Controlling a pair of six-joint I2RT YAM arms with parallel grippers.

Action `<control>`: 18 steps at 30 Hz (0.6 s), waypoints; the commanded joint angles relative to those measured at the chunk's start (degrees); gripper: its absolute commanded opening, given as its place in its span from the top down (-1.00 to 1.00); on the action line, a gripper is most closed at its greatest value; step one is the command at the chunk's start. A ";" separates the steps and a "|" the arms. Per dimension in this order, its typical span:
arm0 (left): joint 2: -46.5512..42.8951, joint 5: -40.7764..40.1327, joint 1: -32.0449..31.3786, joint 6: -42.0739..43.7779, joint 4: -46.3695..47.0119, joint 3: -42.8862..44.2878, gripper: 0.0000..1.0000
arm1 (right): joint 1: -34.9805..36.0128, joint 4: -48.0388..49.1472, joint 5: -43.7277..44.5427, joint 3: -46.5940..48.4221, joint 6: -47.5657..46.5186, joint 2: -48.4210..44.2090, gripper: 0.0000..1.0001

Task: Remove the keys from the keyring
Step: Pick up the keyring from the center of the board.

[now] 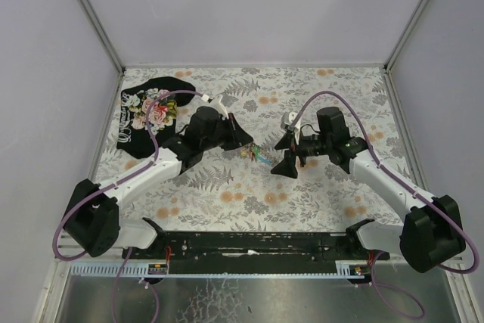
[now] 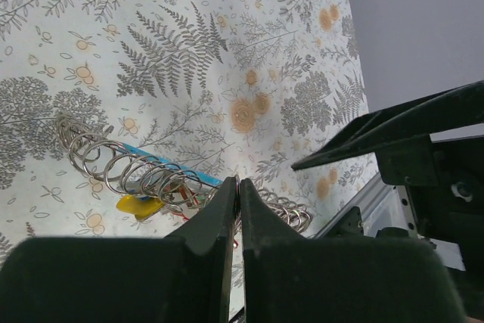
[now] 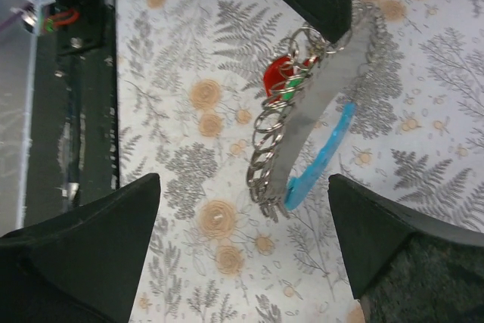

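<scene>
The fern-and-flower patterned surface [image 1: 340,96] fills the middle of the top frame. At its upper left lies a crumpled black floral cloth [image 1: 151,111]. White script runs down its left edge, too small to read, and I see no other brand, label or writing.

The 2 arms meet at frame centre. The left pincer [image 2: 237,187] is clamped fully closed and, as far as I can judge, nips 1 end of the keyring [image 3: 321,104], a row of thin silvery rings strung along a curved grey bar with a light-blue fob. The right pincer [image 1: 281,155] stands wide open and holds nothing.

In the right wrist frame the keyring's long axis runs from upper right, under the left pincer, down to lower centre. Its free end lies just ahead of the right pincer, about midway between the 2 spread fingers. That makes the right arm the one placed to act.

The keys [image 3: 281,77], small with red, green and yellow plastic heads, hang left of the bar in its upper half, near the left pincer.
</scene>
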 commanded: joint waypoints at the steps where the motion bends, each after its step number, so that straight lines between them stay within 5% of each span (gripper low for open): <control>1: -1.63 1.31 -0.94 -3.74 6.14 0.48 1.00 | 1.73 0.94 8.98 1.72 -5.49 -0.47 -0.99; 18: -3.42 0.23 -2.98 -12.98 11.60 -4.26 1.00 | 9.71 4.66 24.54 1.03 -6.09 1.30 -0.66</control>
